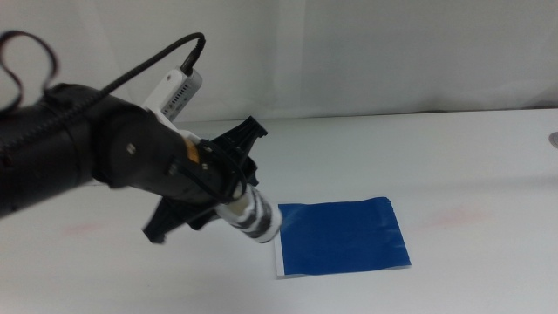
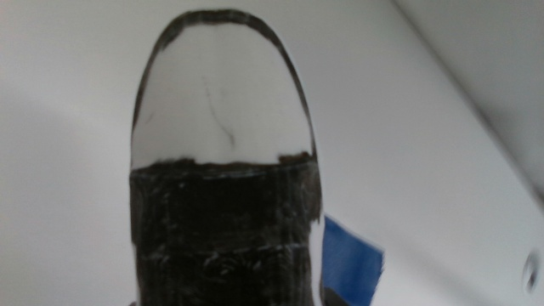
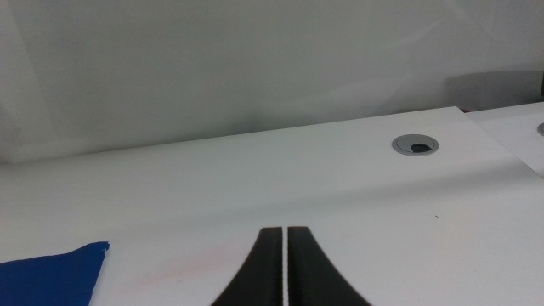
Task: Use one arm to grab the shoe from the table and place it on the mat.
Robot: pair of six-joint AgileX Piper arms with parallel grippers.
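Observation:
In the middle view my left arm (image 1: 87, 153) reaches in from the left. Its gripper (image 1: 225, 194) is shut on the small white and black shoe (image 1: 255, 220) and holds it tilted, toe down, above the table (image 1: 453, 157) at the blue mat's (image 1: 344, 235) left edge. In the left wrist view the shoe (image 2: 221, 102) fills the picture and hides the jaws; a corner of the mat (image 2: 348, 259) shows beside it. My right gripper (image 3: 286, 259) is shut and empty, well above the table, with a mat corner (image 3: 51, 276) in its view.
A grey cable grommet (image 3: 416, 144) is set in the tabletop far from the mat; it also shows at the right edge of the middle view (image 1: 553, 138). A white wall stands behind the table. A faint pink smear marks the table right of the mat.

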